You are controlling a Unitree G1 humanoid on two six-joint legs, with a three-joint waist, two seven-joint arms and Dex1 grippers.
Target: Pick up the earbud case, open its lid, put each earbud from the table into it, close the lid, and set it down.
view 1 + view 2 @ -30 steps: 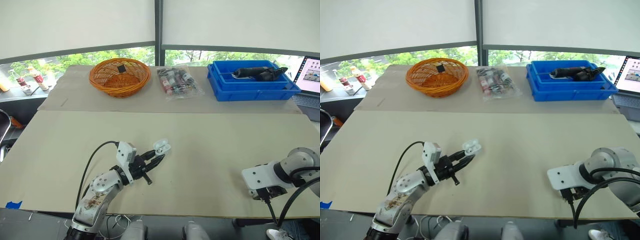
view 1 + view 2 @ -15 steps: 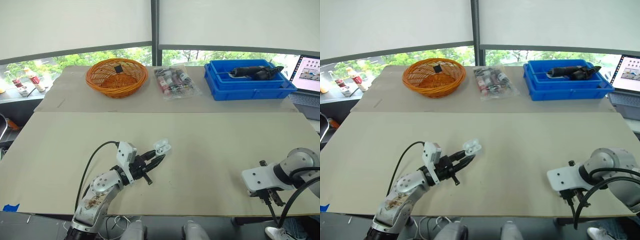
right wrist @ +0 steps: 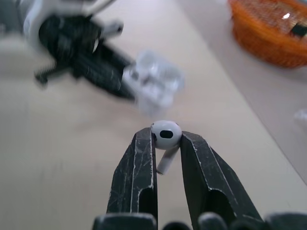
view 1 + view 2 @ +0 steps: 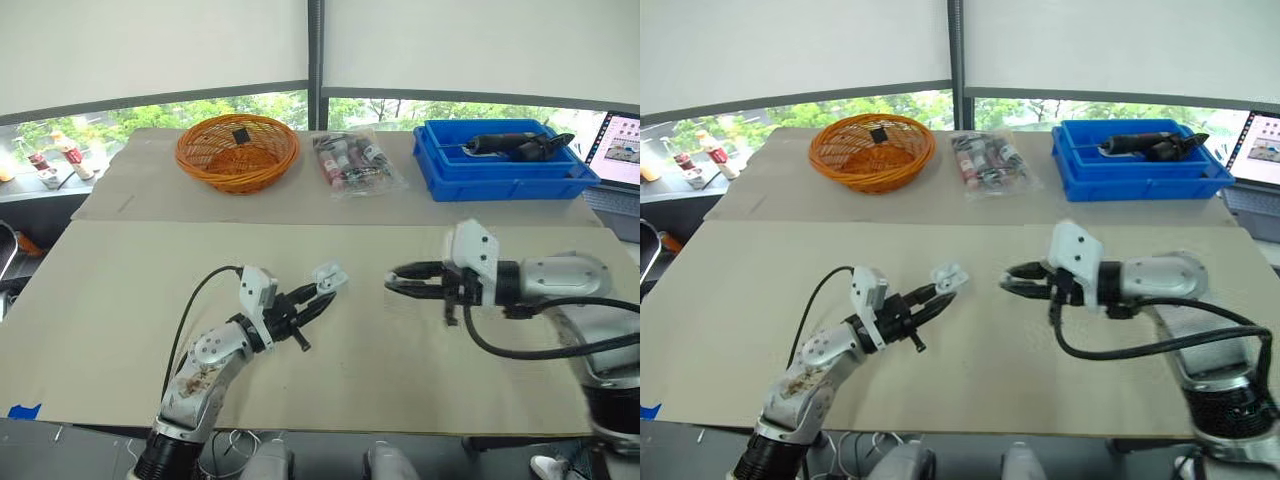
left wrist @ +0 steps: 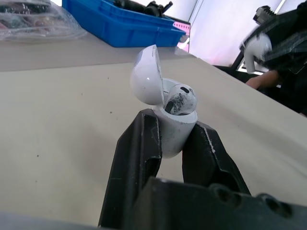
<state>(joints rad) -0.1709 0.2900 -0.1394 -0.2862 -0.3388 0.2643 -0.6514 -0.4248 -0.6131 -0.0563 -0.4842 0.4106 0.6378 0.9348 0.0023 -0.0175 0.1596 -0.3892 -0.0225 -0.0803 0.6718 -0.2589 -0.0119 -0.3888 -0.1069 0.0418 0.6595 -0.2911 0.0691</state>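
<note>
Holding the earbud case (image 5: 169, 130) up off the table (image 4: 420, 360) is the left gripper (image 4: 315, 302), over the middle. Its two black fingers squeeze the bottom half of the case, one on each side. The lid (image 5: 146, 74) is flipped open, and one earbud (image 5: 180, 98) sits inside.

The case looks small, light and smooth, so I think it can slip or twist. The bottom half is the best place to hold it, away from the thin lid.

The left arm lies low and reaches forward and inward. The right arm bends in from the other side. The right gripper (image 4: 400, 281) points at the case, with a gap between them. It pinches the second earbud (image 3: 166, 130) by its round head.

Far back sit an orange basket (image 4: 238, 152), a plastic bag (image 4: 355, 163) and a blue bin (image 4: 505, 175).
</note>
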